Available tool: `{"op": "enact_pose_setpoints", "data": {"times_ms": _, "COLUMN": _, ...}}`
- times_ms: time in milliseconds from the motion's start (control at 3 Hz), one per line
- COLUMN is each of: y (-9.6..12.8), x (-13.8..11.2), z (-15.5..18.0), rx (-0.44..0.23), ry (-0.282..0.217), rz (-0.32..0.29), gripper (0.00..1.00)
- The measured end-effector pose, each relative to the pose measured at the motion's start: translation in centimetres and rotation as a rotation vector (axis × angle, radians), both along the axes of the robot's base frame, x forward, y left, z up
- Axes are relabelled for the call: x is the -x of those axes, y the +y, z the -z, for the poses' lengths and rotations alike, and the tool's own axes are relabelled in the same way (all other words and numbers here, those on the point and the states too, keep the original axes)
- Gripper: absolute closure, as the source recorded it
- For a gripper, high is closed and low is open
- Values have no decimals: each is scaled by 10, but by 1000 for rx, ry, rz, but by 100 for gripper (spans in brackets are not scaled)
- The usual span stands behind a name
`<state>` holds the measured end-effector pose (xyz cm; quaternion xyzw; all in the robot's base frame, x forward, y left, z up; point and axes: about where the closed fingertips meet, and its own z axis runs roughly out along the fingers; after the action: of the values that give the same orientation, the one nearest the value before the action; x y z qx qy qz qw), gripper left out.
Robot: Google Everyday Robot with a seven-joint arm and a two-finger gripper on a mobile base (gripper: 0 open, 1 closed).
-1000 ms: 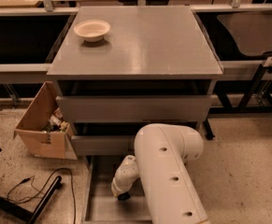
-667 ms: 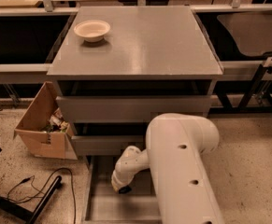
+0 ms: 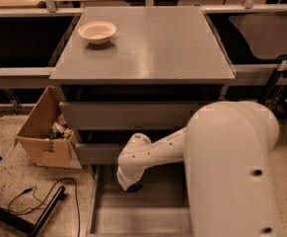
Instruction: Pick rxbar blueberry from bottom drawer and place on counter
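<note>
Here, tool (image 3: 133, 186) raised above open shallow grey bottom drawer (image 3: 144, 222), grip unreadable.

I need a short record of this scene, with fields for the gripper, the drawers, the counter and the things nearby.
gripper: raised above the open bottom drawer, at the end of the arm
bottom drawer: pulled out; arm covers part of its floor
rxbar blueberry: unclear whether held, grip unreadable
counter: holds one pale bowl near its back left corner
floor, left of cabinet: open cardboard box
</note>
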<state>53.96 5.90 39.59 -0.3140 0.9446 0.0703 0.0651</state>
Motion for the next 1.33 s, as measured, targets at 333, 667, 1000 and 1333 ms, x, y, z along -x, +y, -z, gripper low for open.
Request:
{"op": "enact_pose_setpoints", "data": {"times_ms": 333, "y": -10, "x": -18, "z": -93, "rx": 17, "ry": -72, "rz": 49, "gripper": 100}}
{"op": "enact_pose_setpoints", "data": {"times_ms": 667, "y": -18, "x": -44, "z": -174, "rx": 58, "ry": -122, "rz": 118, "gripper": 100}}
{"op": "enact_pose_setpoints", "data": {"times_ms": 1000, "y": -26, "x": -41, "z": -178, "rx": 89, "ry": -111, "rz": 125, "gripper": 100}}
{"op": "enact_pose_setpoints", "data": {"times_ms": 1333, "y": -25, "x": -42, "z": -178, "rx": 88, "ry": -112, "rz": 124, "gripper": 100}}
